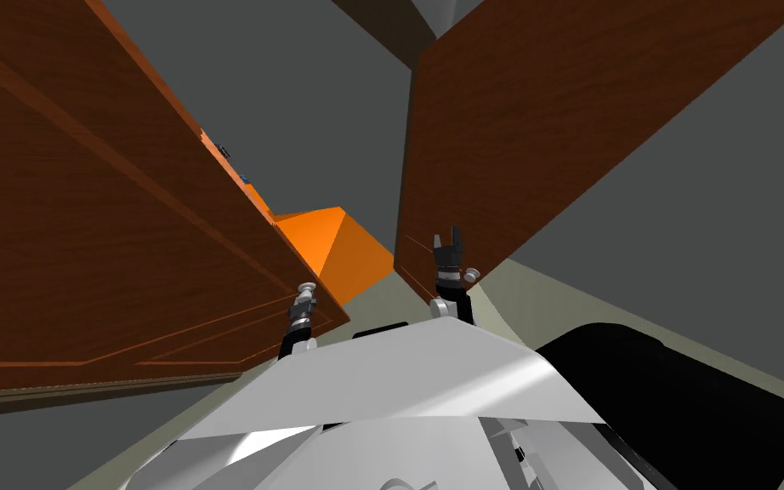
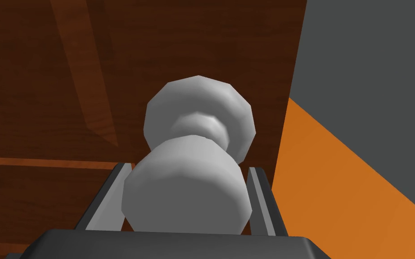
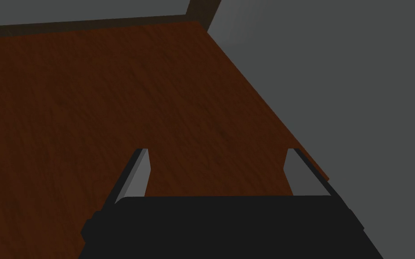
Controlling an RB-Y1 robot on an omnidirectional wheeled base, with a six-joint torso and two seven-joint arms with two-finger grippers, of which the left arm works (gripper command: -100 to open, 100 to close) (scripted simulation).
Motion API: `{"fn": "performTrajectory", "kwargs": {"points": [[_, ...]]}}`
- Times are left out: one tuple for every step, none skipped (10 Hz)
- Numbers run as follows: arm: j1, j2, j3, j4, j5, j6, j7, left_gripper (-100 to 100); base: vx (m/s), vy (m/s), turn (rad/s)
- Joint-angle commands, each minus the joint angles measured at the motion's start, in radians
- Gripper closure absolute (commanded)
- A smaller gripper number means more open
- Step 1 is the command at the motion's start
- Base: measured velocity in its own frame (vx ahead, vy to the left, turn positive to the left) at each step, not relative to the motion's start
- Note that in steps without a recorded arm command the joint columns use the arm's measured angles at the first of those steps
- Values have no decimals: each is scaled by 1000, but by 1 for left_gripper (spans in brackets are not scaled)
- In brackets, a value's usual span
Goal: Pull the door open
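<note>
A brown wooden door slants across the left of the head view, and my left arm reaches up to its lower free corner. In the left wrist view a grey round door knob on a grey rose stands out from the door close to its edge. My left gripper is open around the knob, with its fingers on either side. My right gripper is raised and open in front of a second brown wooden panel, with nothing between its fingertips.
An orange surface shows in the gap between the door and the other panel. Grey walls rise behind and to the right. A pale floor strip runs to the right, and a black area lies at the lower right.
</note>
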Motion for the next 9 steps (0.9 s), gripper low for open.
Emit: {"fn": "performTrajectory", "kwargs": {"points": [[10,12,-23,-1,-8,-10,27,100,-185,19,-108],[17,24,-38,-4,-13,-17,46,100,-182,29,-158],[24,37,-53,-8,-18,-23,66,100,-215,35,-144],[31,51,-69,-11,-23,-30,86,100,-223,39,-129],[38,64,-84,-14,-27,-37,105,100,-209,86,-133],[45,76,-98,-18,-32,-43,124,100,-210,80,-180],[50,87,-110,-20,-36,-49,140,100,-205,46,-139],[57,100,-125,-24,-41,-55,159,100,-204,34,-118],[54,91,-116,-19,-38,-48,145,100,-91,15,-31]]}}
